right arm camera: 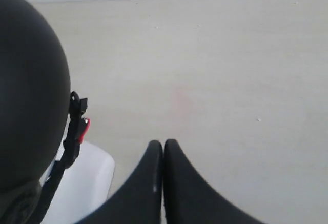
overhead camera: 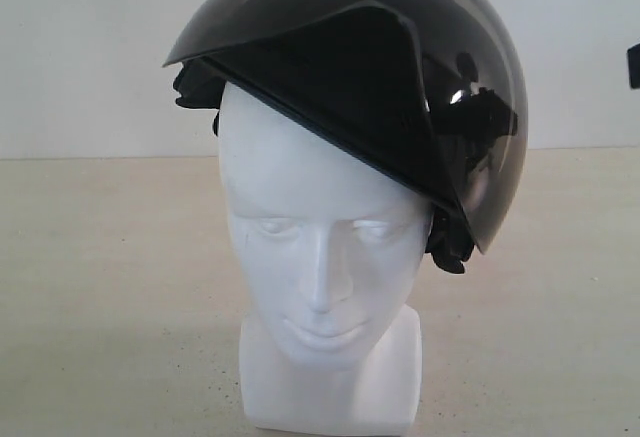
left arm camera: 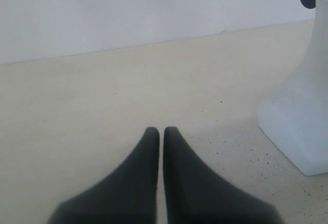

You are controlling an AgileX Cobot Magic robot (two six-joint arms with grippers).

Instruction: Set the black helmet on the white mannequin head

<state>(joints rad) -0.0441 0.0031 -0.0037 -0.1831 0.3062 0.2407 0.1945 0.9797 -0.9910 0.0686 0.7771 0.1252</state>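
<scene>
The black helmet [overhead camera: 350, 67] sits askew on the white mannequin head [overhead camera: 325, 247], the job seemingly done bar straightening; my left pincer [left arm camera: 161, 131] and right pincer [right arm camera: 163, 144] hang closed, empty, nearby.

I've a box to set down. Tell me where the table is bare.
Bare table lies on both sides of the white mannequin head, back to the wall. Crowded only in the middle, where the black helmet overhangs it.
</scene>
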